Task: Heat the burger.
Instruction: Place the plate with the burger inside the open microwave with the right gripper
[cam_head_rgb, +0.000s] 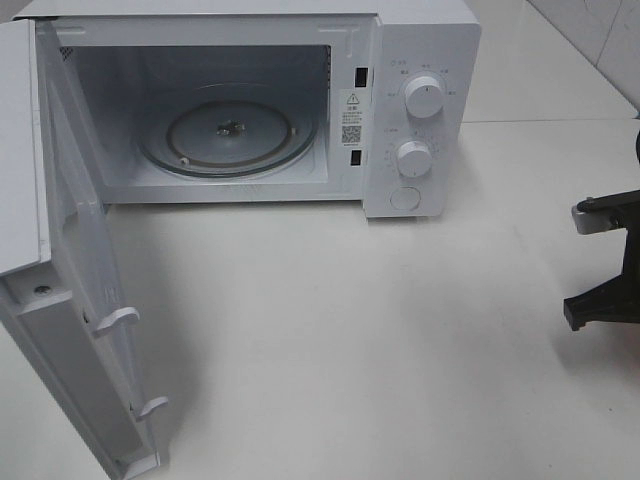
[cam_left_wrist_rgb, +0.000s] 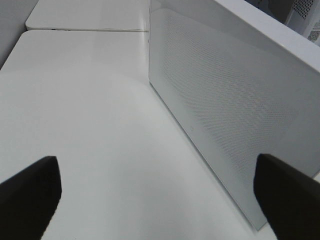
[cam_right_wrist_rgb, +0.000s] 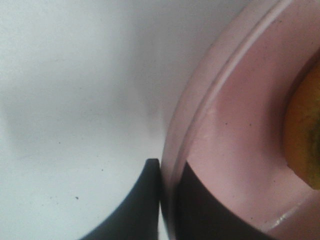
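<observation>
My right gripper (cam_right_wrist_rgb: 169, 170) is pinching the pink plate (cam_right_wrist_rgb: 235, 115) by its rim, burger (cam_right_wrist_rgb: 303, 132) aboard; left gripper (cam_left_wrist_rgb: 157, 200) spread wide beside the microwave door (cam_left_wrist_rgb: 225, 100).

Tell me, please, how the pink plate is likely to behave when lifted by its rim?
The pink plate looks rigid and smooth, so it may slip in the right gripper pinching its rim. Held at one edge with the burger aboard, it will probably tilt.

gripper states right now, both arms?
Left gripper: open, holding nothing.
Right gripper: shut on the rim of the round pink plate that carries the golden-brown burger.
</observation>
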